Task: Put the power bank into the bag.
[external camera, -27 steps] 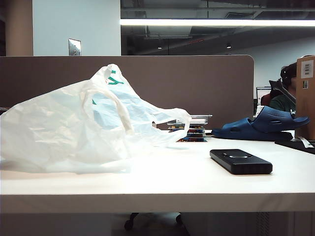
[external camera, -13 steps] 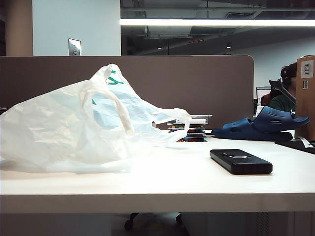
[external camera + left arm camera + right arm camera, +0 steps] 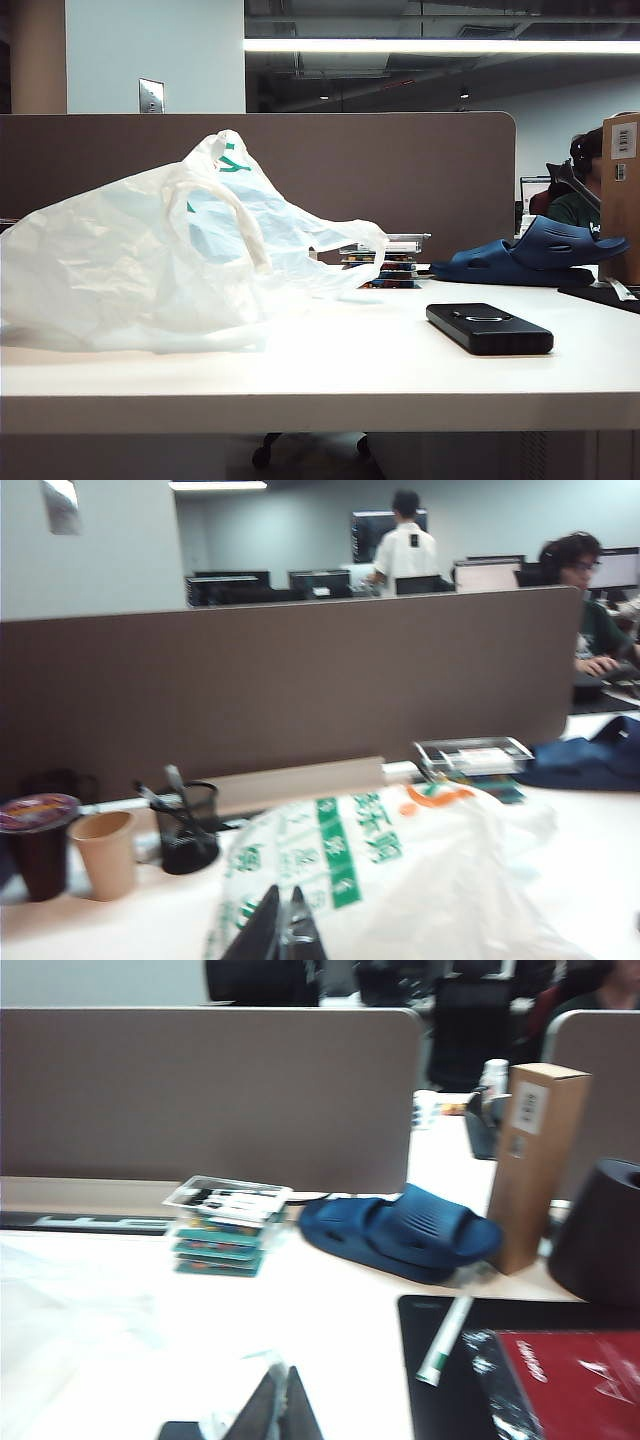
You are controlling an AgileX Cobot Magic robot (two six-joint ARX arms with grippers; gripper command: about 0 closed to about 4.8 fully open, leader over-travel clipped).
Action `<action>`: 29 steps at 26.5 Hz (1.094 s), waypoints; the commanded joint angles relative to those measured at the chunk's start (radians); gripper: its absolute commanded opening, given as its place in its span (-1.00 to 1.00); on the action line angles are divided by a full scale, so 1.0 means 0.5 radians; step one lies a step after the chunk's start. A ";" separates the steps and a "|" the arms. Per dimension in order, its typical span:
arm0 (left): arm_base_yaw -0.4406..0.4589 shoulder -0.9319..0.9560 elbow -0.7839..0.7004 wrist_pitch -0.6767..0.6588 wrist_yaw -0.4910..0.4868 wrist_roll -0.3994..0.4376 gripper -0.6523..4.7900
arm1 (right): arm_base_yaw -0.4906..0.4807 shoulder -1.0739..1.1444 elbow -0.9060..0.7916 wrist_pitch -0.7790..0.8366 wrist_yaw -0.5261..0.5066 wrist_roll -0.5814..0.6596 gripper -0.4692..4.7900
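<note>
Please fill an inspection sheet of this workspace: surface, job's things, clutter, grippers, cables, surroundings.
Surface: white table.
Job's things: flat black power bank lies on the table, apart from the crinkled white plastic bag.
Clutter: blue rubber clog, stack of small boxes, brown cardboard box, paper cup, black pen holder.
Grippers: left gripper shut, above the bag; right gripper shut, empty.
Cables: thin dark cable behind the stack, by the blue clog.
Surroundings: brown partition, office workers behind.
</note>
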 commanded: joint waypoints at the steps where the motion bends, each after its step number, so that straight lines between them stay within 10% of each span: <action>1: 0.000 0.069 0.007 0.034 0.153 -0.017 -0.78 | 0.002 0.142 0.172 -0.100 -0.099 0.002 -0.86; 19: -0.001 0.822 0.529 -0.321 1.073 -0.008 -0.78 | 0.195 1.125 1.343 -1.011 -0.266 0.002 -0.86; 29: -0.001 0.822 0.529 -0.417 1.084 0.082 -0.78 | 0.475 1.585 1.485 -1.167 -0.231 0.173 -0.86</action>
